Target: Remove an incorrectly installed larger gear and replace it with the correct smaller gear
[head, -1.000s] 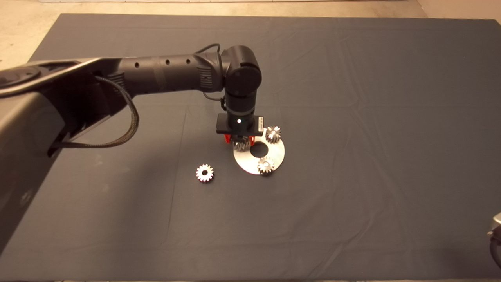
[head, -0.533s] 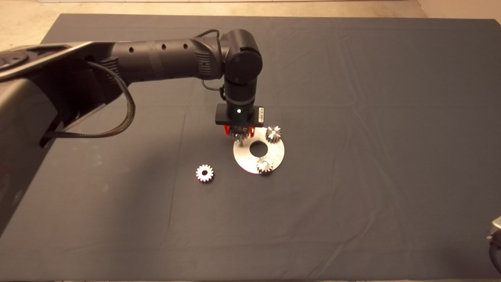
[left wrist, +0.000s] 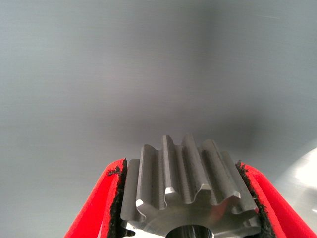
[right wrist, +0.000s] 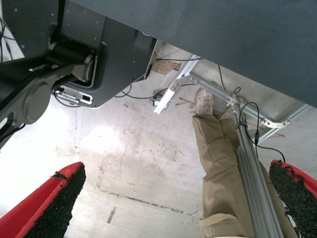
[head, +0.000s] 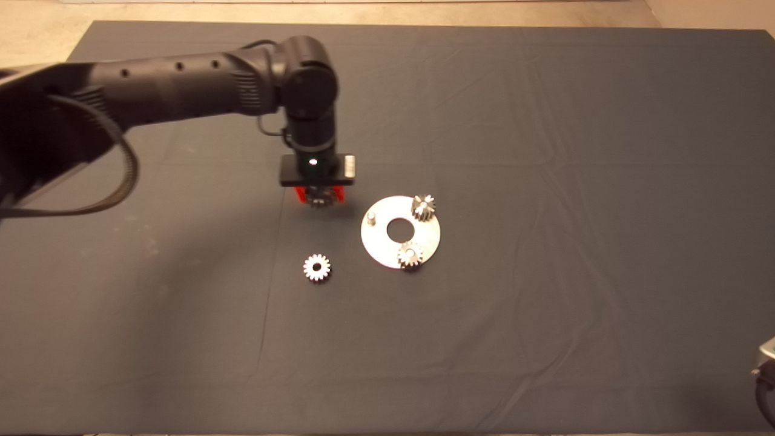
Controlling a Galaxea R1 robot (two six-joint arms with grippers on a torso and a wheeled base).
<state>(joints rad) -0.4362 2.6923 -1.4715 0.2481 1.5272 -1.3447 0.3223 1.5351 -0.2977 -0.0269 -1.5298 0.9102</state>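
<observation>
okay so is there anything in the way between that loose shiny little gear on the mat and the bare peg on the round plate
Nothing visible does. The smaller gear lies alone on the mat, with bare cloth between it and the empty peg on the plate. The left pincer, shut on the larger gear, is off to the plate's side, not over that stretch.

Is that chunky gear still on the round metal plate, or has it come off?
Off. The left gripper holds the larger gear above the mat, beside the plate; one peg stands bare.

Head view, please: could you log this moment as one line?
left gripper: shut on larger gear, off plate | peg: bare | smaller gear: on mat
</observation>
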